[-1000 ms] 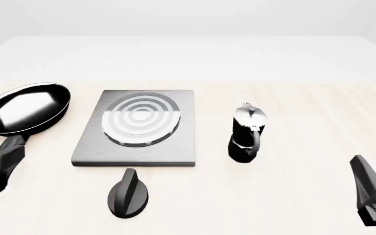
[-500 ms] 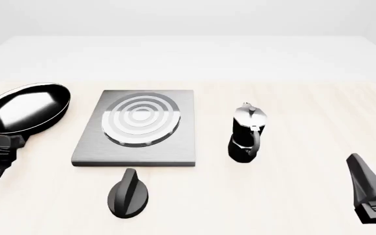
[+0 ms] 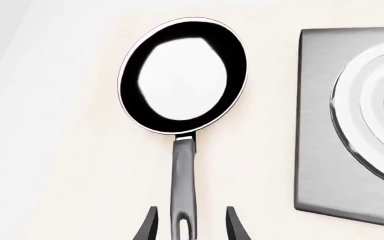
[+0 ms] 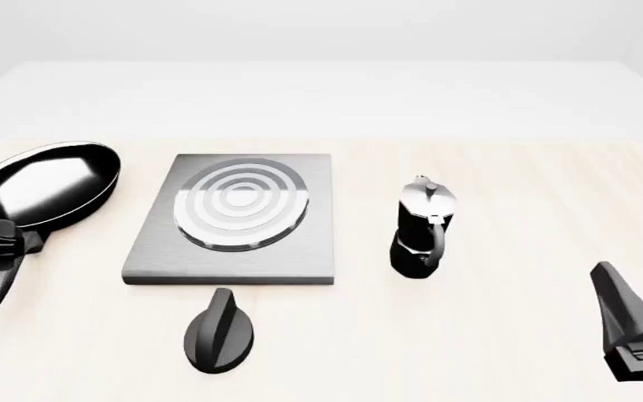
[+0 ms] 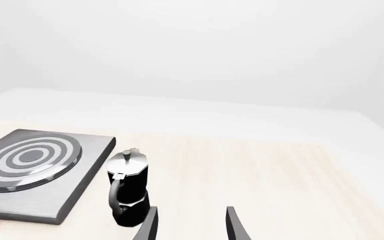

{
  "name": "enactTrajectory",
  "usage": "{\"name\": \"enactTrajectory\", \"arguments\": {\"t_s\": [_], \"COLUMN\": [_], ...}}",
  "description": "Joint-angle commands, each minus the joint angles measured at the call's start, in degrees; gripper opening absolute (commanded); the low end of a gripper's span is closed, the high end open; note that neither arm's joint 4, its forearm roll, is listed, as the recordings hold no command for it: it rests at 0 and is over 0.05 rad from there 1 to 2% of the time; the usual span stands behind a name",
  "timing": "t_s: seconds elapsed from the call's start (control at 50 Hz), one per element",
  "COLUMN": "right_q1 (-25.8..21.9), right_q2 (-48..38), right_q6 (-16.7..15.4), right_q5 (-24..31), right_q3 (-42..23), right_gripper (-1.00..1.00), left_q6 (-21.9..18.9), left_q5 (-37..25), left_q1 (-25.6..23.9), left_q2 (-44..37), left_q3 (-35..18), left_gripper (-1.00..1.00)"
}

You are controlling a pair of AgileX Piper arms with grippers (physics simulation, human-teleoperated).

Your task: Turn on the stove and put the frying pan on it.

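Black frying pan (image 3: 182, 75) lies on the desk (image 4: 501, 184) beside the stove (image 4: 238, 219), its handle between the spread fingers of the left gripper (image 3: 188, 227), not yet clamped; knob (image 4: 220, 330) untouched, right gripper (image 5: 190, 225) open and idle.

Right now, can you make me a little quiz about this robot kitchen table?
1. True or false: the frying pan sits on the stove.
2. What stands right of the stove: A) moka pot B) cup C) kettle?
3. The left gripper's open fingers straddle the pan's ____.

Key: 1 false, it lies left of the stove. 2 A, the moka pot. 3 handle.
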State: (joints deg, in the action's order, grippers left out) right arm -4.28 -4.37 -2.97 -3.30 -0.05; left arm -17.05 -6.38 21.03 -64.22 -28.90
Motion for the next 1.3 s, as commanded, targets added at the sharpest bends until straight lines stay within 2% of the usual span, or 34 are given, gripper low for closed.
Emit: {"name": "enactTrajectory", "arguments": {"t_s": [0.02,0.7,1.26,1.28,1.3], "right_q1": [0.0,0.2,-0.1,-0.1,-0.1], "right_q2": [0.0,-1.8,-3.0,-3.1,-3.2], "right_q6": [-0.3,-1.1,-1.3,-1.3,-1.3], "right_q5": [0.0,-1.5,-2.6,-2.6,-2.8], "right_q3": [-0.1,0.0,-0.1,-0.1,-0.1], "right_gripper": [1.0,1.0,1.0,1.0,1.0], "left_q6": [-1.7,-3.7,-4.9,-5.2,-5.3], "left_q5": [4.8,18.7,23.5,24.0,23.8], "left_q1": [2.2,4.2,5.9,5.9,6.1], "left_q2": [-8.8,-26.2,-32.1,-31.2,-30.8], "left_q3": [-2.2,-0.7,0.0,0.3,0.2], "left_gripper": [1.0,1.0,1.0,-1.0,-1.0]}}
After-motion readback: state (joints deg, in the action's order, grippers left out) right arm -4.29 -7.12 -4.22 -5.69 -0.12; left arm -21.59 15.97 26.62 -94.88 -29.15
